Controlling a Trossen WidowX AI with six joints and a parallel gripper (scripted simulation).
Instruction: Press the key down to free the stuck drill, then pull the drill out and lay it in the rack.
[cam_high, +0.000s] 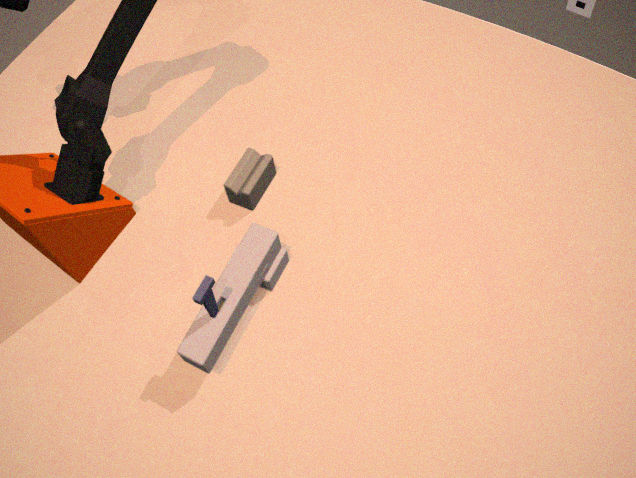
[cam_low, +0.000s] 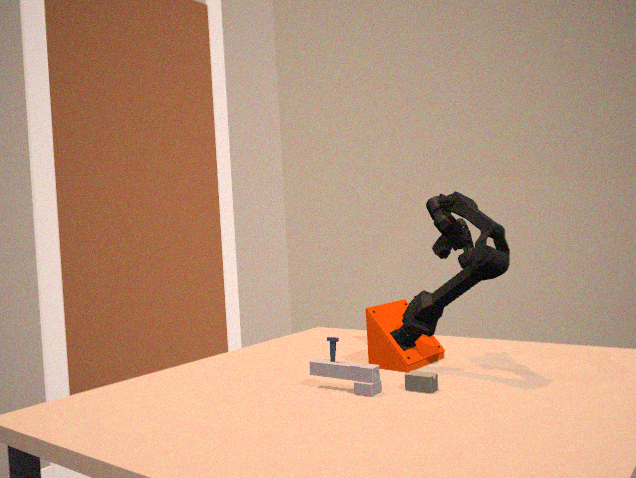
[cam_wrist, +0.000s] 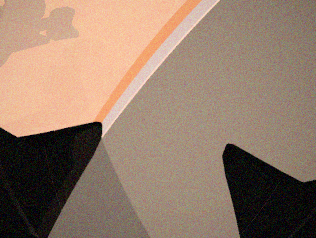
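A long pale lavender bar lies on the table and rests on a short block of the same colour at its end near the rack. A dark blue T-shaped key stands upright on the bar. I cannot tell the drill apart from its housing. The grey grooved rack stands empty just beyond the bar's end. My gripper is open and empty. It hangs high above the arm's base, far from the bar, and faces the table's edge and the grey walls.
The orange wedge base carries the folded black arm, left of the rack in the top view. A brown door and grey walls stand behind the table.
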